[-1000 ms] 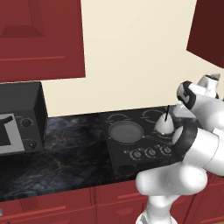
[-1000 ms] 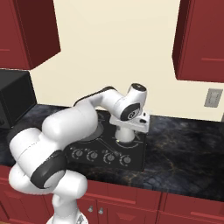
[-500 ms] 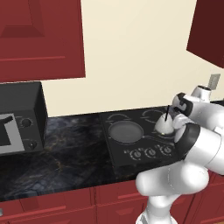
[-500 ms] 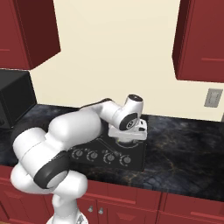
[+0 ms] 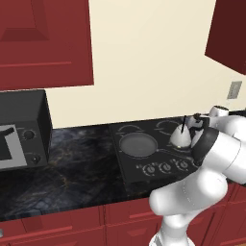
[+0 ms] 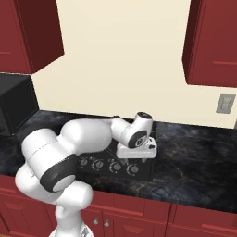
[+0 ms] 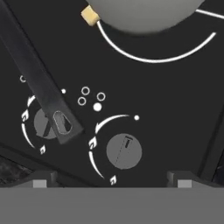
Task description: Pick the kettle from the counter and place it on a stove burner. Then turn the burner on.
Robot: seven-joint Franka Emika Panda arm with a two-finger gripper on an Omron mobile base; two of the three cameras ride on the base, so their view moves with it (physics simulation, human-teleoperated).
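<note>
At inspection the kettle (image 5: 181, 138) stood upright on the right front burner (image 7: 157, 54) of the cooktop (image 5: 158, 144), off the counter (image 5: 72, 168), so placement appeared complete and the knob step outstanding. Its long axis ran vertically, with the thin black handle (image 5: 183, 123) rising straight up; in the hand view a small tan stub (image 7: 89, 15) projected from its pale body (image 7: 144, 13) toward the left of that view, but whether this was the spout could not be confirmed. Working from the left of the hand view, the pan handle (image 7: 39, 83) lay diagonally across the panel, its slotted end resting over the left knob (image 7: 46, 124) and partly hiding it. The right knob (image 7: 124, 151) sat clear, just above the midpoint of the gripper (image 7: 111, 179), whose jaws stood fully apart and empty, the two tips (image 7: 41, 181) flanking it widely. In my judgement the main risks were three. The wide jaws could catch the pan handle on descent and drag the pan (image 5: 138, 144), since the left tip lay close below it. The wrong knob could be turned, as which knob served the kettle's burner was not legible from the dot markings. A loose closure on the low round knob could slip without rotating it. In the right base view the hand (image 6: 137, 149) hung low over the knob row, near the kettle, so a sideways swing could tip it.
</note>
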